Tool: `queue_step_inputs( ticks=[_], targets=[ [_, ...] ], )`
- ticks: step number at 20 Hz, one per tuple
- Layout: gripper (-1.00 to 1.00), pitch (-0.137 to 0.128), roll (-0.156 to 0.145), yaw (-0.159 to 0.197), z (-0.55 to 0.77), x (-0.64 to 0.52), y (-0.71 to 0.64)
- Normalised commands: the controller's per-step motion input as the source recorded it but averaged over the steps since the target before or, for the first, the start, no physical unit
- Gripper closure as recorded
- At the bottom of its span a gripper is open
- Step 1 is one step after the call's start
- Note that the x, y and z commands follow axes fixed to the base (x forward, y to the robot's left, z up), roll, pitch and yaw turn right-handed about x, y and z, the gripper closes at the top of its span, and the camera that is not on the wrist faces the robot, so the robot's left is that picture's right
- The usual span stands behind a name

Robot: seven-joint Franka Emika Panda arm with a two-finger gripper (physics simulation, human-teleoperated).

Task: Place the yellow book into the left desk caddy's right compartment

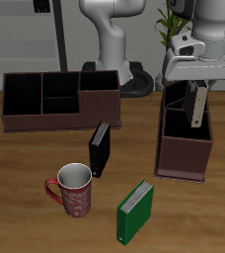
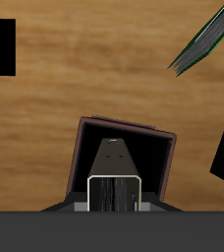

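Gripper (image 1: 194,87) hangs over the right caddy, and we see its fingers pressed onto the top edge of the yellow book (image 1: 195,107), which stands upright below them with its lower end down inside the caddy's walls. From the wrist view the book (image 2: 114,177) shows edge-on inside a dark compartment (image 2: 158,162); which compartment it is we cannot tell. On the wooden table (image 1: 26,227) a black book (image 1: 100,148) stands near the middle, a green book (image 1: 135,211) stands nearer the front edge, and a red mug (image 1: 73,190) sits beside it. Farther back lies a long low caddy (image 1: 60,99).
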Motion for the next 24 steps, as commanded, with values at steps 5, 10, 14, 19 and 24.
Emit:
queue_step_inputs(
  ticks=[5,10,14,19,24],
  targets=[
    [1.0,0.01,-0.002,0.01,-0.1,0.05,0.0],
    [1.0,0.019,0.012,-0.006,-0.13,0.03,0.04],
    [1.0,0.016,0.018,0.016,-0.17,-0.01,0.11],
    [1.0,0.015,0.004,-0.003,-0.13,0.05,0.02],
    [1.0,0.014,-0.001,-0.001,-0.13,0.08,-0.02]
  ],
)
